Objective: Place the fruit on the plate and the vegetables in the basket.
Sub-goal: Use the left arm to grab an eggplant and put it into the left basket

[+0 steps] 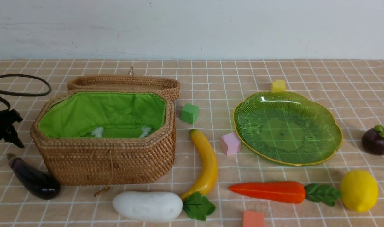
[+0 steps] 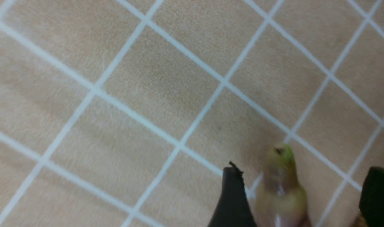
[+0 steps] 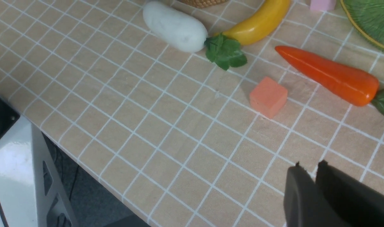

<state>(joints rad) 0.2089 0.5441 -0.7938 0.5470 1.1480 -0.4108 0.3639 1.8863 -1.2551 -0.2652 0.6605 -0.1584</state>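
Straddling the stem end of the eggplant, which lies at 8 o'clock from the basket, the left gripper stands with jaws spread, apparently placed to lift the vegetable into that open container, while the right gripper hangs closed and empty.

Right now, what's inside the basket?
Only the green lining and two white tufts show in the basket. Nothing else visible; its front wall hides the floor nearest the camera.

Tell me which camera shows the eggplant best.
Front view: the whole eggplant lies left of the basket. The left wrist view catches only its stem end, blurred; the right wrist view misses it.
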